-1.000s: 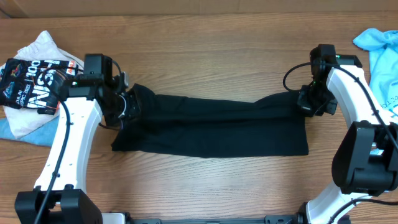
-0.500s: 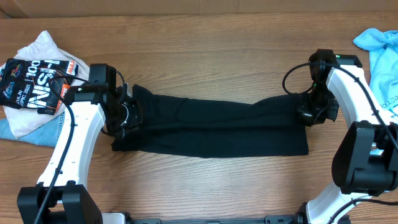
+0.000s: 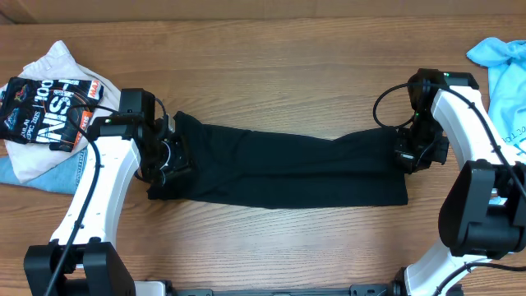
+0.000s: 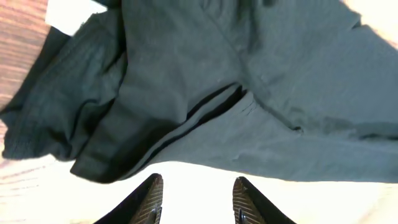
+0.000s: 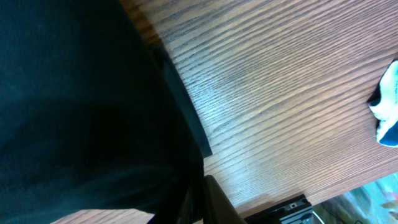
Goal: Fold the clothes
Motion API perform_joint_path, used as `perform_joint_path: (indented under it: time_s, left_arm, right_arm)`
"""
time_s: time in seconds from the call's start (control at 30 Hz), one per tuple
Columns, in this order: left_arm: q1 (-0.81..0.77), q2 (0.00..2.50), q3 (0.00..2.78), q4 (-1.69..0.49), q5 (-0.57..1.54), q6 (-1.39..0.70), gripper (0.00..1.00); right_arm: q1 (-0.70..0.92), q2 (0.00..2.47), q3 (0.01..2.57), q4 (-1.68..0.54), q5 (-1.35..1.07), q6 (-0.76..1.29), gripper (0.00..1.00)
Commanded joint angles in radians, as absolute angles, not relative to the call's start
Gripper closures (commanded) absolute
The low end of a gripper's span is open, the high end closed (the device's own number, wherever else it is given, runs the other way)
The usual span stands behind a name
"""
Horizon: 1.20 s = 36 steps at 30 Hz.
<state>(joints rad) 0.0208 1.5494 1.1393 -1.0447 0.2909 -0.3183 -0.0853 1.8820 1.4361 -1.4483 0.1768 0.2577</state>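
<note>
Wood-grain surface is filling the overhead view, its grain running left to right. A tan strip is showing beyond its far edge. Light is washing the wood pale in the left wrist view.

Left gripper now parted, left end of black shirt released

Looks like a robotics lab bench: wood-grain table, two white robot arms mounted at lower left and lower right, loose garments heaped at upper left, a light blue shirt at upper right.
</note>
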Motion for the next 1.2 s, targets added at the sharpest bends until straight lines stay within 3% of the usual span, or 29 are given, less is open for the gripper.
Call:
perform_joint_path:
  time_s: [0.0, 0.3, 0.33, 0.37, 0.43, 0.7, 0.9, 1.17]
  left_arm:
    - [0.017, 1.543, 1.134, -1.001, 0.292, -0.331, 0.61]
    - [0.017, 1.545, 1.134, -0.907, 0.288, -0.340, 0.69]
    - [0.017, 1.545, 1.134, -0.907, 0.288, -0.340, 0.69]
    - [0.017, 1.545, 1.134, -0.907, 0.288, -0.340, 0.69]
    - [0.017, 1.545, 1.134, -0.908, 0.288, -0.340, 0.69]
    - [0.017, 1.545, 1.134, -0.916, 0.287, -0.340, 0.67]
    - [0.012, 1.559, 1.134, -0.886, 0.282, -0.340, 0.88]
    - [-0.029, 1.663, 1.134, -0.745, 0.280, -0.317, 0.92]
  right_arm:
    - [-0.094, 1.852, 1.460, -1.448, 0.148, 0.262, 0.91]
    - [-0.094, 1.853, 1.417, -1.437, 0.129, 0.259, 0.91]
    - [-0.094, 1.853, 1.412, -1.429, 0.129, 0.259, 0.87]
    - [-0.094, 1.853, 1.411, -1.419, 0.130, 0.259, 0.70]
    - [-0.094, 1.853, 1.411, -1.410, 0.130, 0.259, 0.67]
    - [-0.094, 1.853, 1.411, -1.393, 0.125, 0.259, 0.66]
    - [-0.094, 1.853, 1.410, -1.311, -0.083, 0.124, 0.77]
    - [-0.094, 1.856, 1.406, -1.136, -0.173, 0.082, 0.78]
